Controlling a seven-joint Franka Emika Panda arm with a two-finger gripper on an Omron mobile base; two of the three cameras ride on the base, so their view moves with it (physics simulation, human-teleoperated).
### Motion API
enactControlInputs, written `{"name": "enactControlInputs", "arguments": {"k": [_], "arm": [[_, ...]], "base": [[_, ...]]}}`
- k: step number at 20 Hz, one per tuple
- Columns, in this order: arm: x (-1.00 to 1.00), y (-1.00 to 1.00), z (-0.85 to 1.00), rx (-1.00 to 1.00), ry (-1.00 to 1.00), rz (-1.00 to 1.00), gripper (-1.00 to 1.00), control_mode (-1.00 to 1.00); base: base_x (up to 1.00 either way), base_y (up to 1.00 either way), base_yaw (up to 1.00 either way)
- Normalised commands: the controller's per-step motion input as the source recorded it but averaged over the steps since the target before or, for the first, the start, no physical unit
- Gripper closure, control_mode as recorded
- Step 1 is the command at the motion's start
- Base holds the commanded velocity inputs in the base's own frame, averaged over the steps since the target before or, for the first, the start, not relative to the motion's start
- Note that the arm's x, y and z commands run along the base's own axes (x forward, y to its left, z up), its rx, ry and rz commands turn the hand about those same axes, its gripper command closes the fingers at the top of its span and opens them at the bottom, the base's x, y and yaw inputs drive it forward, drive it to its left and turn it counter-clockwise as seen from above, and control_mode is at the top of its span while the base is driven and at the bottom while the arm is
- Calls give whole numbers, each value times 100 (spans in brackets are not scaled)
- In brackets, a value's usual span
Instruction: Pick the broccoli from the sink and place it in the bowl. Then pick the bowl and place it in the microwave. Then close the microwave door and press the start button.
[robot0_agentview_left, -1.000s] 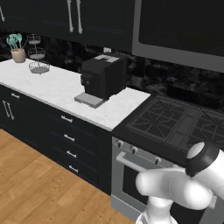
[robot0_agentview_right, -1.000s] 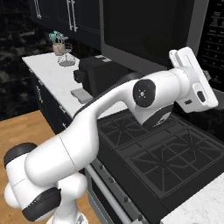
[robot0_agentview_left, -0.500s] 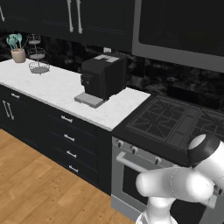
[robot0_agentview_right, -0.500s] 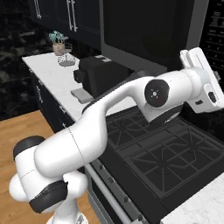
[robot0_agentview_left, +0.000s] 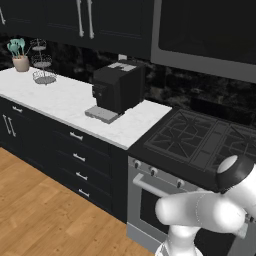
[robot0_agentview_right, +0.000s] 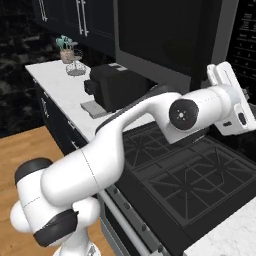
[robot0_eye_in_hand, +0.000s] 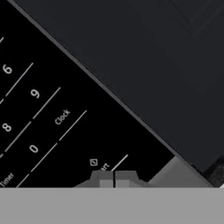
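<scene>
The microwave (robot0_agentview_left: 205, 35) hangs above the stove, and its dark glass microwave door (robot0_agentview_right: 165, 35) looks closed. In the hand view a dark cabinet fills the upper right and the black keypad (robot0_eye_in_hand: 35, 113) with white digits lies at the left. My gripper (robot0_eye_in_hand: 113, 179) is shut, its fingertips pressed together right at the start button (robot0_eye_in_hand: 104, 167), whose label they partly cover. In the right base view my arm (robot0_agentview_right: 200, 112) reaches up to the control panel (robot0_agentview_right: 247, 30). The broccoli, the bowl and the sink are out of view.
A black gas stove (robot0_agentview_left: 200, 137) with an oven below stands under the microwave. A black coffee machine (robot0_agentview_left: 117, 90) sits on the white marble counter (robot0_agentview_left: 55, 100) to its left. Farther left are a wire stand (robot0_agentview_left: 42, 67) and a utensil jar (robot0_agentview_left: 20, 57).
The arm has stretched a little farther to the right, bringing the hand closer to the microwave's control panel. The gripper has stayed shut.
</scene>
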Motion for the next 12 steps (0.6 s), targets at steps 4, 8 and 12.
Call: {"name": "enactControlInputs", "arguments": {"k": [4, 8, 12], "arm": [[22, 1, 30, 10, -3, -1, 100, -100], [81, 0, 10, 2, 0, -9, 100, -100], [67, 0, 1, 2, 0, -8, 100, -100]], "base": [[0, 0, 0], [0, 0, 0], [0, 0, 0]]}}
